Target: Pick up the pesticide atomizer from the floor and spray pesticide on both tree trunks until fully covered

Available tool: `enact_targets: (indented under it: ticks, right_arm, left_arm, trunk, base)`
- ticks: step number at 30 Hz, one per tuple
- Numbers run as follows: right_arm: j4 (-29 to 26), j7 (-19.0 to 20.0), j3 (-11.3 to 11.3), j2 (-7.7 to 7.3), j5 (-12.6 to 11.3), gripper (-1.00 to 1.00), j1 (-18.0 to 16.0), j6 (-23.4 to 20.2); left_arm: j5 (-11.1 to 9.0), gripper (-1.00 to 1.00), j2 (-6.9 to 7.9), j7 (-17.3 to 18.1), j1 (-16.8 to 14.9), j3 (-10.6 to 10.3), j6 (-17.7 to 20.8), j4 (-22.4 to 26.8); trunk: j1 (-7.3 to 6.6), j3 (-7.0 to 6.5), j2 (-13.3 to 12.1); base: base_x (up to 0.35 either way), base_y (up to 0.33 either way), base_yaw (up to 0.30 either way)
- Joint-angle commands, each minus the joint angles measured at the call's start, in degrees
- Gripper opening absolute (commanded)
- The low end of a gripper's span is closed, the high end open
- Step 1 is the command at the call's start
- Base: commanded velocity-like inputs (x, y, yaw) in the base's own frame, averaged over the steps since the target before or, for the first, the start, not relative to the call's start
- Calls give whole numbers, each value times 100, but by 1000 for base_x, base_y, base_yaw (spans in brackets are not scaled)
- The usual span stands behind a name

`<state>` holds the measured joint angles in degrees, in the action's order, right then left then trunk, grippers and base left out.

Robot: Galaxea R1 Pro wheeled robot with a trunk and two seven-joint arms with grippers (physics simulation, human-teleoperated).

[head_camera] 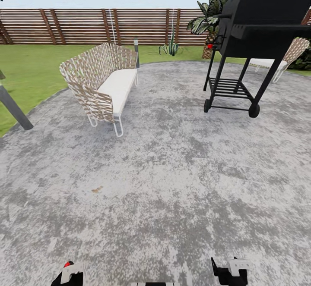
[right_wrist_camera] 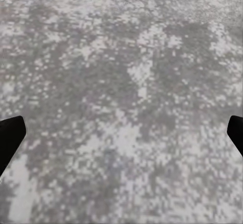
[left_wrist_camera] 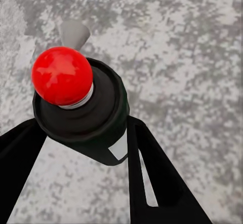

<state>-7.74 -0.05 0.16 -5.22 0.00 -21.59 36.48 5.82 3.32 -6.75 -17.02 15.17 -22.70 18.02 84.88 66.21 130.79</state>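
Gripping dark round-bodied pesticide atomizer (left_wrist_camera: 86, 115), left hand (left_wrist_camera: 83, 153).

I can read no text, brand, number or sign anywhere; the spray bottle (left_wrist_camera: 86, 112) clamped in my left end effector (left_wrist_camera: 83, 148) carries a small white label (left_wrist_camera: 120, 148), but it is blank from here; the black grill (head_camera: 255, 27) shows no marking either.

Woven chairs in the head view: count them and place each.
2. A woven bench on the paving's left; a second woven chair partly hidden behind the black grill. Others may be hidden.
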Motion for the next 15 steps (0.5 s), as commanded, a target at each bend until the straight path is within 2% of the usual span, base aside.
enact_targets:
  ticks: [1, 6, 10, 15]
  right_arm:
    - [6, -5, 2, 1, 0, 100, -3, 17]
    - [9, -11, 2, 3, 0, 100, -3, 17]
    - [9, -12, 2, 3, 0, 100, -3, 17]
    - [9, -12, -4, 4, -1, 100, -3, 17]
  left_arm:
    - [60, -100, -4, -26, -4, 23, -21, -7]
    - [60, -100, -6, -25, -3, 23, -18, -9]
    - [60, -100, -7, -26, -3, 22, -16, -9]
    - [60, -100, -7, -22, -3, 22, -15, -9]
  trunk:
    - [-1, -5, 1]
    - [-1, -40, 1]
    - [-1, -44, 1]
    - [-1, -45, 1]
  base:
    - [-131, 0, 0]
    - [-256, 6, 0]
    - [-330, 97, -13]
    - [-308, 193, -219]
